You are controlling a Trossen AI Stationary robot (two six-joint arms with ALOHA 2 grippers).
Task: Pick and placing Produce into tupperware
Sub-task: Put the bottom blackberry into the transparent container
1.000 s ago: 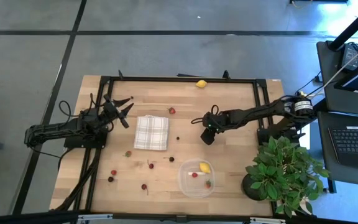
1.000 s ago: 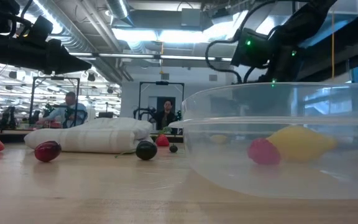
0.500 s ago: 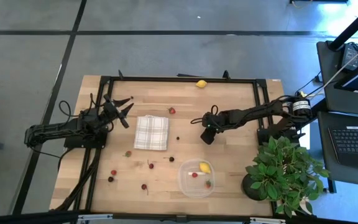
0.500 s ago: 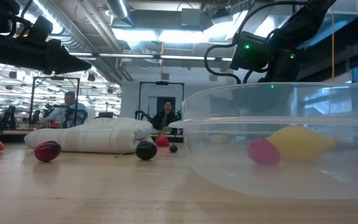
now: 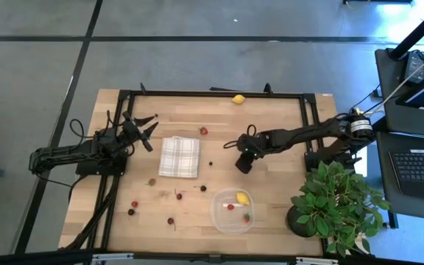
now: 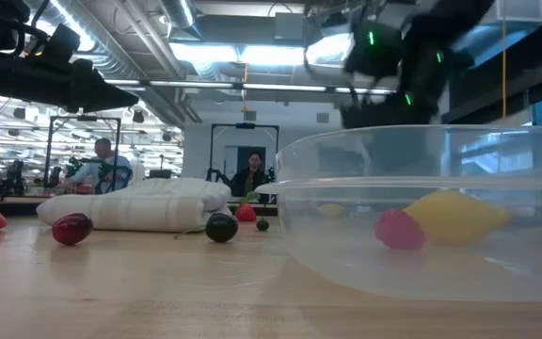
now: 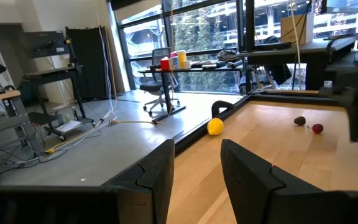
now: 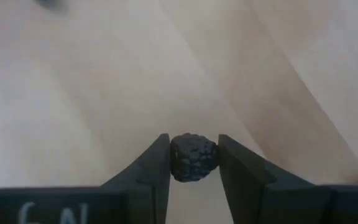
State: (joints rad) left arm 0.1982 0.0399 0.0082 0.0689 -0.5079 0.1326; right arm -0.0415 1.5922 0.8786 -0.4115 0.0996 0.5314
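Observation:
The clear tupperware sits near the table's near edge and fills the low view. It holds a yellow lemon and red berries. A second lemon lies at the far edge. Red and dark berries are scattered near the checked cloth. My right gripper hangs over mid-table, above and beyond the tupperware, shut on a dark berry. My left gripper waits open left of the cloth. My right gripper pinches the dark bumpy berry between its two fingers, one on each side of it. The fingers point down from above. The berry is lifted clear of the wooden table.
A potted green plant stands at the table's near right corner. A black frame runs along the table's edges. Loose berries lie between cloth and tupperware. People sit in the room behind the table.
My right gripper has shifted a little toward the table's left and has risen; the low view shows it higher and blurred. The tupperware, cloth and loose berries have stayed in place.

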